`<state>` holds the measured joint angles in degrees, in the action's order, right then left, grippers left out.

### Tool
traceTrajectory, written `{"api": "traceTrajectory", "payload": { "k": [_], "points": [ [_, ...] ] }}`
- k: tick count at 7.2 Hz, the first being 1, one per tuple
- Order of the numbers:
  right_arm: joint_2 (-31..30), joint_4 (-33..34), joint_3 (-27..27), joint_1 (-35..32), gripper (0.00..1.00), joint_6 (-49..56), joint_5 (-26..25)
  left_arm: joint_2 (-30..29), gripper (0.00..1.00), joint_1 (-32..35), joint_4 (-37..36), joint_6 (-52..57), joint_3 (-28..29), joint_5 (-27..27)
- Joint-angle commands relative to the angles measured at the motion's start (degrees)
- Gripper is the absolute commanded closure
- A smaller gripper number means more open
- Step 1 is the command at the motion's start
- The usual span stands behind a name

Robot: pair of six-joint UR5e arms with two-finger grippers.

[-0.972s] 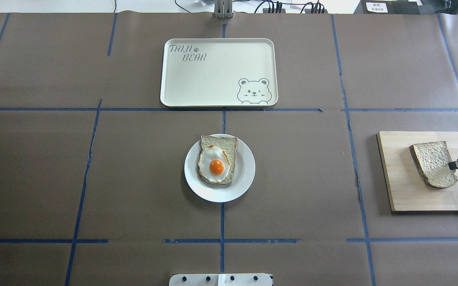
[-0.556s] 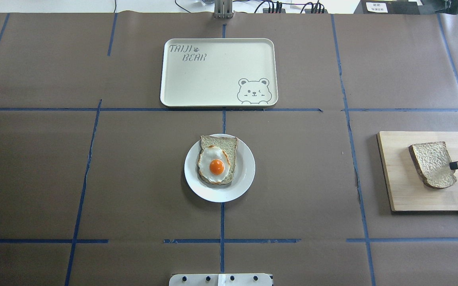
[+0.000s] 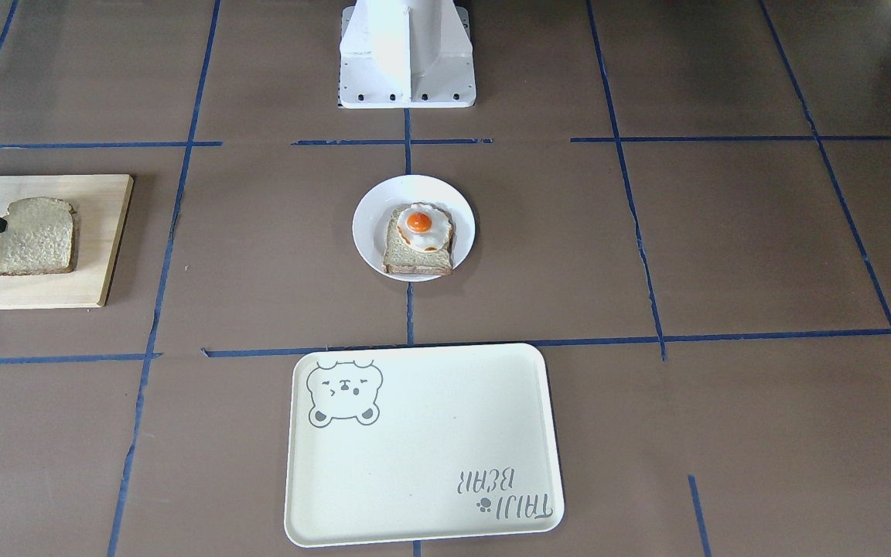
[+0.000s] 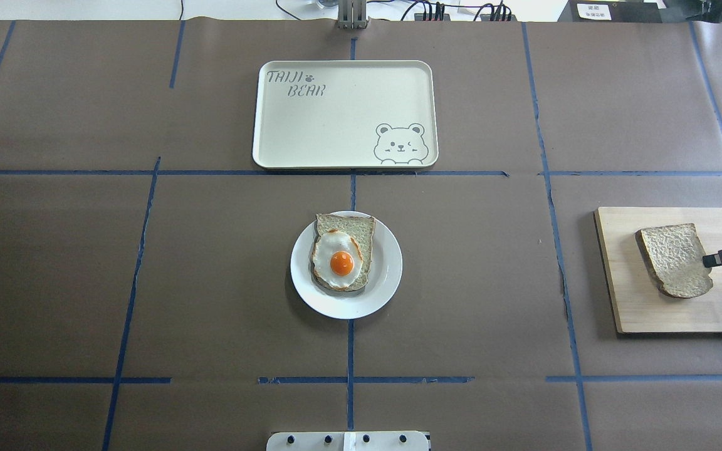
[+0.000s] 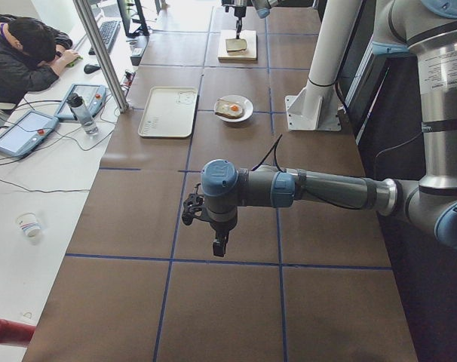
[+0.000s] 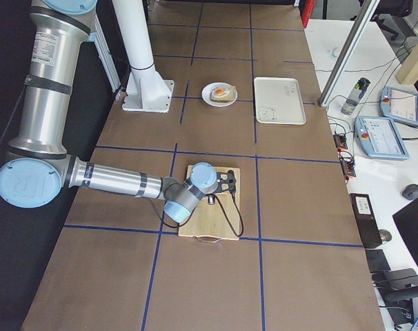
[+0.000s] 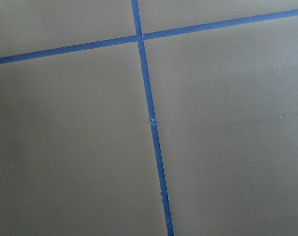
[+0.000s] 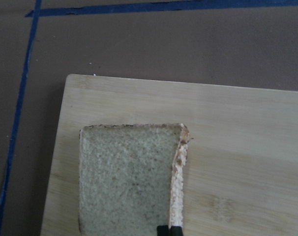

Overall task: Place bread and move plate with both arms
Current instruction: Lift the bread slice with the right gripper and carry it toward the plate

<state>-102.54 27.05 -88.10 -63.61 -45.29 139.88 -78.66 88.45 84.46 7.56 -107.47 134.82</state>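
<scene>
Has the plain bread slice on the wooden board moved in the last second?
Yes. In the overhead view the bread has shifted slightly left across the wooden board, toward its edge nearest the plate.

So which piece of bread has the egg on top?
The slice on the round white plate; the other slice, on the wooden board, is plain.

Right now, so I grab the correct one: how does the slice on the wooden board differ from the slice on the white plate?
The board slice is bare; the plate slice carries a fried egg. The board slice lies on the wooden board with the right gripper pinching its edge; the plate slice sits untouched on the white plate. Both are light-brown, dark-crusted bread.
</scene>
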Motion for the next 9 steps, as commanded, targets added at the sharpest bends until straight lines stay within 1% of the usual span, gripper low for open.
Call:
{"api": "traceTrajectory", "payload": {
  "k": [1,3,4,5,7,8,9],
  "points": [
    [2.8,0.4,-4.7,-2.0,1.0,-7.2,4.3,0.0,0.0,0.0,0.0,0.0,0.1,0.1],
    [7.5,0.6,-9.7,-2.0,1.0,-18.4,4.6,-0.1,0.0,0.0,0.0,0.0,0.2,0.1],
    [12.2,0.8,-10.2,-1.4,1.0,-25.4,4.3,-0.1,0.0,0.0,0.0,0.0,0.2,0.1],
    [17.9,1.2,-10.2,1.4,1.0,-31.9,3.5,-0.1,0.0,0.0,0.0,0.0,0.2,0.2],
    [26.8,4.9,-11.1,7.4,1.0,-39.0,-2.4,-0.1,0.0,0.0,0.0,0.0,0.2,0.2],
    [29.5,6.5,-13.9,11.5,1.0,-44.8,-6.4,-0.1,0.0,0.0,0.0,0.0,0.1,0.3],
    [30.8,7.7,-15.5,16.8,1.0,-45.3,-12.3,-0.1,0.0,-0.1,0.0,0.0,0.0,0.3]
  ]
}}
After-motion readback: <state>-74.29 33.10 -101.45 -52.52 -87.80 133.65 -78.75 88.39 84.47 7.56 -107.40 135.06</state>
